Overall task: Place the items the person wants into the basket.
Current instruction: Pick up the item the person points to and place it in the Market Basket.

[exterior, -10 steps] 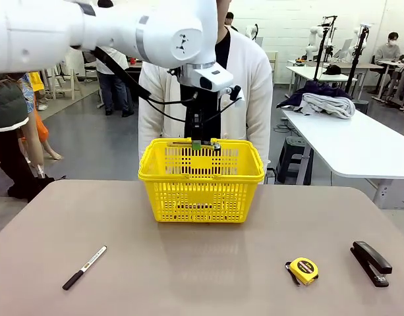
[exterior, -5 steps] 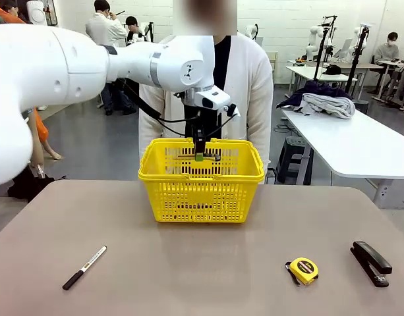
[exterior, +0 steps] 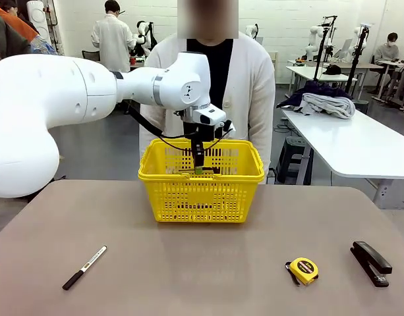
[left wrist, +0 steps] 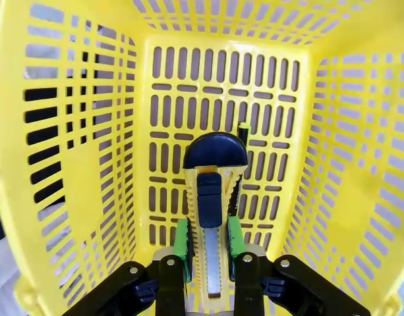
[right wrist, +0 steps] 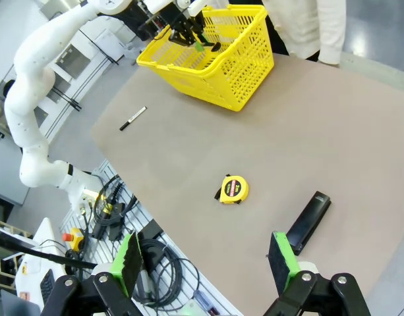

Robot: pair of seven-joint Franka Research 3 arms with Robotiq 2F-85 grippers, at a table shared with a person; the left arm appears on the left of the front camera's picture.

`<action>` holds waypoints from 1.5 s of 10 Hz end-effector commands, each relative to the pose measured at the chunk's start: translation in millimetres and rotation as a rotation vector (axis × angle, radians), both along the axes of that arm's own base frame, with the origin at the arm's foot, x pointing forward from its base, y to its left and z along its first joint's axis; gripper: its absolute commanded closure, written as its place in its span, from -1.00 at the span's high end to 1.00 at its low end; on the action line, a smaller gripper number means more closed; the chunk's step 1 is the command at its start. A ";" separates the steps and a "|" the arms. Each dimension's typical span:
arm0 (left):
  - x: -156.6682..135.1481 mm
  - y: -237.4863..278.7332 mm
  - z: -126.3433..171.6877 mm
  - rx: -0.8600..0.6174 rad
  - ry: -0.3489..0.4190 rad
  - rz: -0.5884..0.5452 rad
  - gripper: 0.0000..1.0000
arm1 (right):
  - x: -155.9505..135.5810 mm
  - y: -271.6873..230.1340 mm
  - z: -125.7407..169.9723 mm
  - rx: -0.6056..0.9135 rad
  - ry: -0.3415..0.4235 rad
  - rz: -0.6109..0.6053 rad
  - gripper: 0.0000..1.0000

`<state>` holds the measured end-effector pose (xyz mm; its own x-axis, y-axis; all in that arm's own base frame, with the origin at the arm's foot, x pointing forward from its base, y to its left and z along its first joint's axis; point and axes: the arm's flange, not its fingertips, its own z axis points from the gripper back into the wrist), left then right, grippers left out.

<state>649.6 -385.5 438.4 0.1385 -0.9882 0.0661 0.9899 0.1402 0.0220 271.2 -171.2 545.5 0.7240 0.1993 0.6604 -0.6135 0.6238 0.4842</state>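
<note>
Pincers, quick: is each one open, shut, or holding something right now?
Left pincer: shut on the yellow utility knife, down inside the basket.
Right pincer: open, holding nothing.

Basket (exterior: 200, 194) at centre before person (exterior: 248, 85), marker (exterior: 84, 267) front left, tape measure (exterior: 303, 270) and stapler (exterior: 371, 263) front right

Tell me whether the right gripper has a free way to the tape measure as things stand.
Probably yes. The right gripper is open above the table, and the tape measure lies in the open ahead of it; the stapler lies apart, to one side.
</note>
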 end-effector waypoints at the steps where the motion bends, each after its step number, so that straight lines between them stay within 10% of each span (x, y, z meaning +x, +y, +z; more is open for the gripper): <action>1: 16.8 -6.4 -8.5 -0.035 0.036 -0.017 -0.47 | 1.7 0.5 -0.3 0.020 -0.019 0.010 1.00; 6: 16.1 -9.3 -36.3 -0.013 0.076 0.001 -0.47 | 1.7 0.5 -0.3 0.020 -0.019 0.010 1.00; 7: 15.1 -8.7 -36.0 -0.012 0.077 0.000 0.72 | 1.7 0.5 -0.3 0.020 -0.019 0.010 1.00; 9: 13.1 -7.8 -34.2 -0.009 0.074 -0.001 1.00 | 1.7 0.5 -0.3 0.020 -0.019 0.010 1.00; 15: 6.9 -2.8 -27.2 -0.010 0.063 0.005 1.00 | 1.7 0.5 -0.3 0.020 -0.019 0.010 1.00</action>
<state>656.5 -388.7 403.7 0.1488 -0.9865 0.0683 0.9887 0.1471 -0.0306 271.2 -171.2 545.5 0.7239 0.1993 0.6605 -0.6135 0.6238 0.4842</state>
